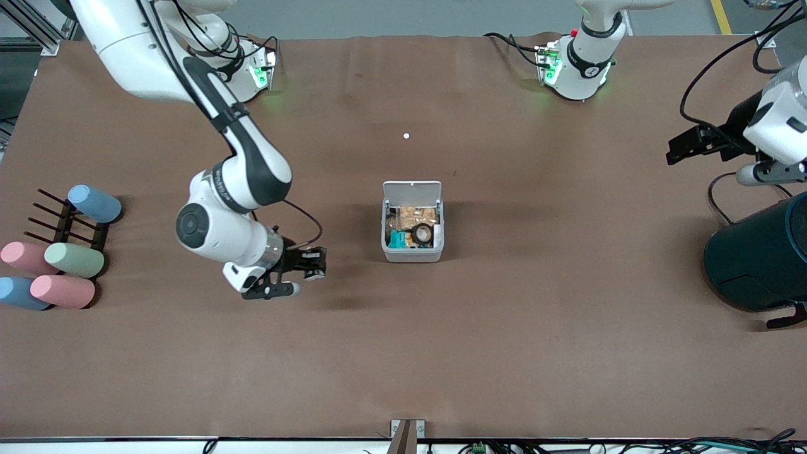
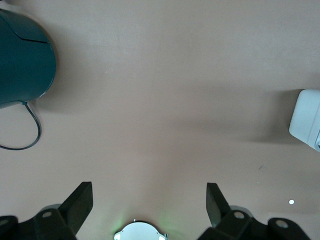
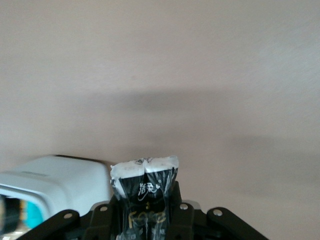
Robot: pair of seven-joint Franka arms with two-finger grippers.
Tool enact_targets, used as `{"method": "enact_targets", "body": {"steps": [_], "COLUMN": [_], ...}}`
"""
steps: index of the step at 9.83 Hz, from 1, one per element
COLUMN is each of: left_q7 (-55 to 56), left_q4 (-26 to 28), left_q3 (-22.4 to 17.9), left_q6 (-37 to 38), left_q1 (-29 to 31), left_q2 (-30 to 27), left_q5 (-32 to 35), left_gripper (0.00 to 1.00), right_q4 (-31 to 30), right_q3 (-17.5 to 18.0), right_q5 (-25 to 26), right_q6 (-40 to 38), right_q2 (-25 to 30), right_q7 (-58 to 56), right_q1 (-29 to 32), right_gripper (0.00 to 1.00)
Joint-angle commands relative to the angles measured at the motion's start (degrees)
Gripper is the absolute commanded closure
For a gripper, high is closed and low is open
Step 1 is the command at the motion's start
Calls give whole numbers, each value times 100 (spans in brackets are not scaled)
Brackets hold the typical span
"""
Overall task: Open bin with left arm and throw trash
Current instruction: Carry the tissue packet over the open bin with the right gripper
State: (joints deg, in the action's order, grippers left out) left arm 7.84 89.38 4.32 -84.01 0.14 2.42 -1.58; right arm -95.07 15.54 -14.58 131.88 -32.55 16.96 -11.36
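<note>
The light-grey bin (image 1: pixel 413 252) stands mid-table with its white lid (image 1: pixel 412 190) swung up and open. Inside lie snack wrappers and the black tape ring (image 1: pixel 421 234) with a beige core. My right gripper (image 1: pixel 306 261) is low over the table beside the bin, toward the right arm's end, shut on the black shiny packet (image 1: pixel 312 260). In the right wrist view the packet (image 3: pixel 145 187) sticks out between the fingers, with the bin (image 3: pixel 55 182) close by. My left gripper (image 1: pixel 687 144) is open and empty (image 2: pixel 150 192) over the table's left-arm end, well away from the bin (image 2: pixel 306 117).
A large dark teal cylinder (image 1: pixel 760 258) with a cable stands at the left arm's end, also in the left wrist view (image 2: pixel 22 60). A tiny white dot (image 1: pixel 406 135) lies farther from the camera than the bin. Several pastel cylinders (image 1: pixel 74 260) and a black rack (image 1: pixel 63 221) sit at the right arm's end.
</note>
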Motion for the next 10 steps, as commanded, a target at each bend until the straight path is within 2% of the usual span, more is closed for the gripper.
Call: {"method": "enact_targets", "body": {"steps": [1, 4, 7, 9, 10], "left_q7": [-55, -142, -938, -873, -846], "left_q4": [-201, -289, -439, -439, -439], "left_q3": [-10, -10, -27, -142, -142], "left_q6": [51, 60, 43, 43, 43], "left_q1": [-22, -14, 4, -5, -5], "left_q2": [101, 31, -179, -242, -242], "left_q5": [17, 43, 280, 202, 193], "left_gripper": [0, 0, 0, 0, 0], "right_q4": [146, 401, 419, 410, 419], "right_q3": [-7, -25, -60, -68, -68], "right_q5": [-53, 26, 69, 96, 96], "right_q6": [-13, -31, -13, -13, -13], "right_q2": [82, 82, 56, 38, 38], "right_q7": [1042, 2143, 2251, 2251, 2251], "right_q1": [-470, -1157, -1448, -1510, -1510], "right_gripper": [62, 62, 60, 38, 31]}}
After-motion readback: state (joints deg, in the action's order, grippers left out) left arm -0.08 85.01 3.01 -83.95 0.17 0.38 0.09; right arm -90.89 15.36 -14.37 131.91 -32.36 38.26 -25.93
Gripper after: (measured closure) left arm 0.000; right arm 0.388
